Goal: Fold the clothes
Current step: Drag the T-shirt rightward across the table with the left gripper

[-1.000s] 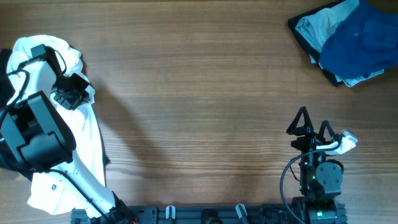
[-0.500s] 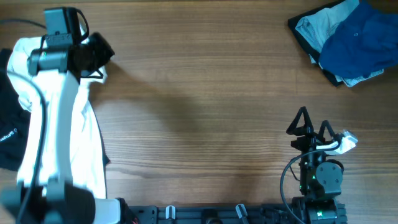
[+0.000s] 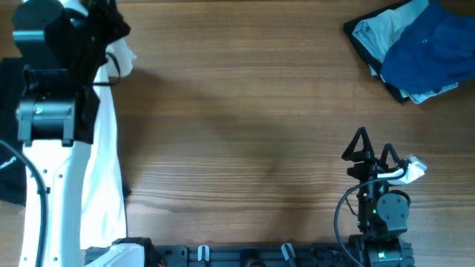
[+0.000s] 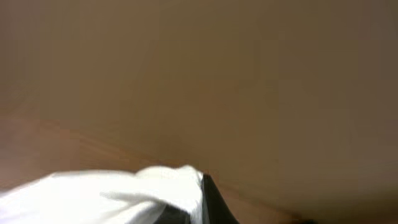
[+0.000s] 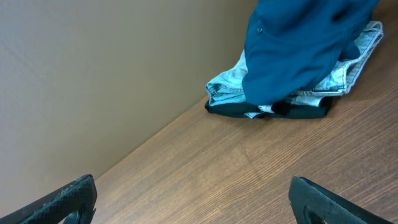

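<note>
- White cotton is what moves here: the white T-shirt (image 3: 104,148) is now drawn out into a long strip down the left side of the table (image 3: 245,111). A second ago it already lay in a long strip there.
- The left fingers (image 3: 113,31) are clamped together on a fold of it. They have swept from the middle of that strip up to the far-left corner, with the cloth trailing under the arm.
- The left wrist view is blurred, but a pinch of white fabric sits right against a dark finger, so the hold looks sound to me.
- A black garment (image 3: 9,174) lies at the left edge, just beside the shirt.
- The right fingers (image 5: 68,198) stand wide apart on nothing, parked near the front edge exactly as before.
- The pile of blue, pale and black clothes (image 3: 412,48) in the far-right corner has not been touched.
- I'd say the shirt is only being pulled free and stretched. No fold is made yet, and the bare middle of the table looks like the place to spread it.
</note>
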Tool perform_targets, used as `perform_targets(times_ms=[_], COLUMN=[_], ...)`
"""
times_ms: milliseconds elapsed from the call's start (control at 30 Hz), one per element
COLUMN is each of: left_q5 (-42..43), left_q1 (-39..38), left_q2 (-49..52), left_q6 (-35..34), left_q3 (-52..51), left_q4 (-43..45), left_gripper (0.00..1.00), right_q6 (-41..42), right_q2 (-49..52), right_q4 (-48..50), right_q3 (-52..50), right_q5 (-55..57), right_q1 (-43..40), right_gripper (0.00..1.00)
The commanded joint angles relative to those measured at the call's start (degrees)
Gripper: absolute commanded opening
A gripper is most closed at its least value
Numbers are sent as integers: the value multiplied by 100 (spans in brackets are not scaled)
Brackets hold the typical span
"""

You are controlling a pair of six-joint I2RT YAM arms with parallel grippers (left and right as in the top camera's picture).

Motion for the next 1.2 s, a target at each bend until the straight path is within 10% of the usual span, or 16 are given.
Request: perform_targets(times_ms=[0,500,1167], left_q5=[-2,575,92], left_q1=[-485,-1609,-3821], left_q2=[199,2898,3526], left_q6=[160,240,-140], left_q3=[52,544,782], left_q4=[1058,1335,4581], left_gripper=[4,4,4], right_q6=[42,44,42], right_q2=[-20,-20,-20], right_q4=[28,31,31], right_q3=[-7,-7,-7], right_q5=[15,17,15], right_q1=[11,11,11], right_gripper=[100,100,100])
